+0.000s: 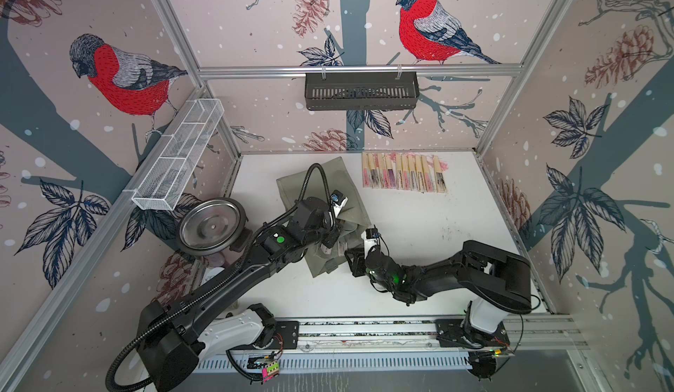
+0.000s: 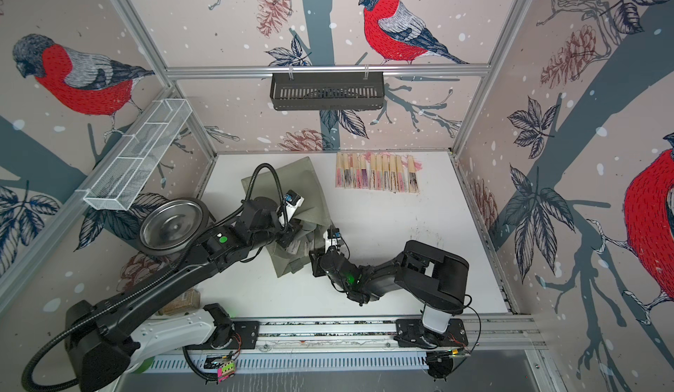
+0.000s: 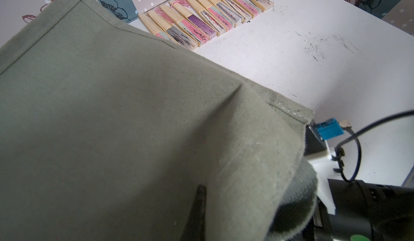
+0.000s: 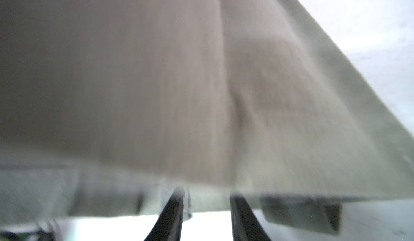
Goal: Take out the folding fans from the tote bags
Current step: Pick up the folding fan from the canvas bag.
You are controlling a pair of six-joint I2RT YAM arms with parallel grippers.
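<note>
Nearest to us the rail [image 1: 364,330] carries both arm bases, and from it the two arms reach in over the white table [image 1: 437,233]. The right gripper [image 4: 206,195] sits low at the near, open end of the tote bag [image 1: 339,182]. In its wrist view the two dark fingers [image 4: 171,215] stand a modest way apart with bright table showing between them. The bag's cloth lies blurred just past their tips, and we see nothing pinched there. Just beyond, the left gripper [image 1: 329,242] is closed tight on a fold of the olive cloth. In its wrist view one dark finger [image 3: 200,203] presses on top of the fabric, which tents up toward it and hides the other finger. The tote lies slumped left of the table's middle, its closed bottom toward the back wall. In its mouth, between the two grippers, pale pinkish shapes [image 1: 337,249] may be fans, though the arms hide too much for us to be sure. To the left a round steel dish [image 1: 211,224] leans tilted at the table's edge. Farther back, well apart from the bag, the folding fans [image 1: 403,177] lie closed in a tight row, side by side, with bamboo ends and pink tassels toward the back wall. A white wire-mesh tray [image 1: 178,153] hangs on the left wall, and a black slotted basket [image 1: 361,91] hangs on the back wall.
</note>
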